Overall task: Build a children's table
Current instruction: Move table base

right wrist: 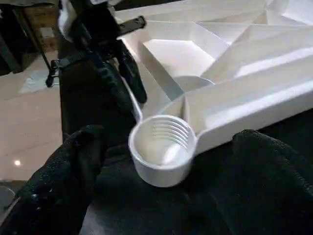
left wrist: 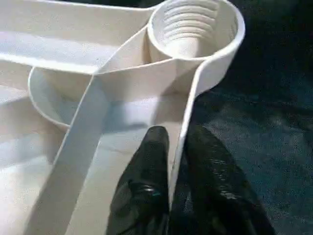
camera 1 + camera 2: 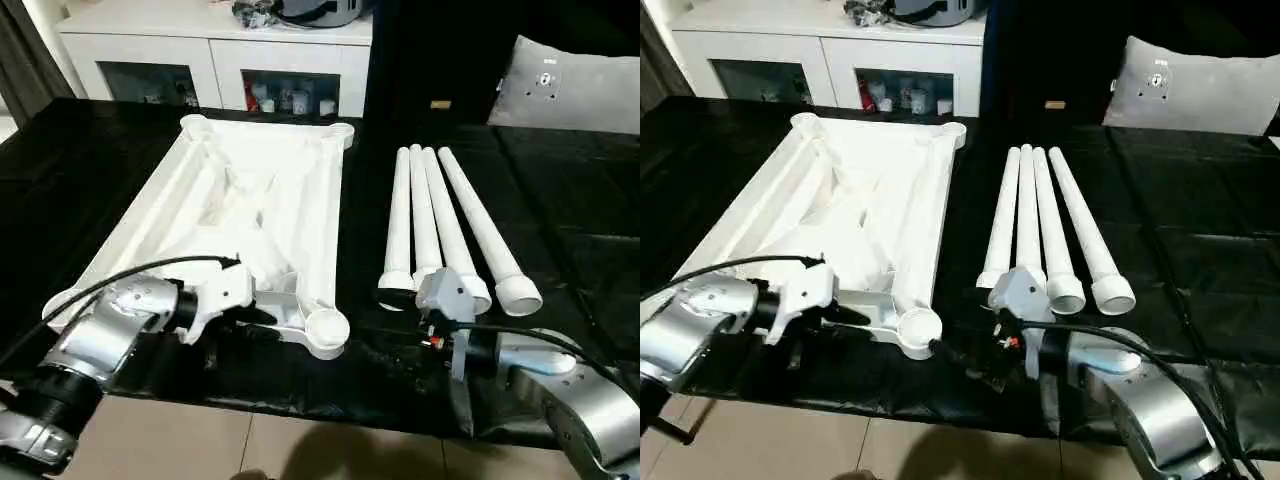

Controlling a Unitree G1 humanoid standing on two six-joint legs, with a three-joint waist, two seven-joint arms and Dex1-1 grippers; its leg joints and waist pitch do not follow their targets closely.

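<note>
- The left tool (image 2: pixel 171 196) has its two black fingers (image 2: pixel 144 181) pinched on the thin near rim of the table top (image 3: pixel 255 200), one finger inside the rim and one outside, just beside the near corner socket (image 2: pixel 193 27).
- The right tool (image 1: pixel 164 188) stands wide open and empty, its fingers on either side of that same round socket (image 1: pixel 162 147) and apart from it.
- The table top lies upside down on the black counter (image 3: pixel 560 200), ribbed underside up, a round socket at each corner, on the robot's left half.
- To its right, well apart from it, four white legs (image 3: pixel 445 225) lie side by side, slightly fanned, wide ends toward the robot and narrow ends away.
- Behind the counter stands a white cabinet (image 3: pixel 215 60) with glass doors; a grey cushion (image 3: pixel 570 85) sits at the far right.
</note>
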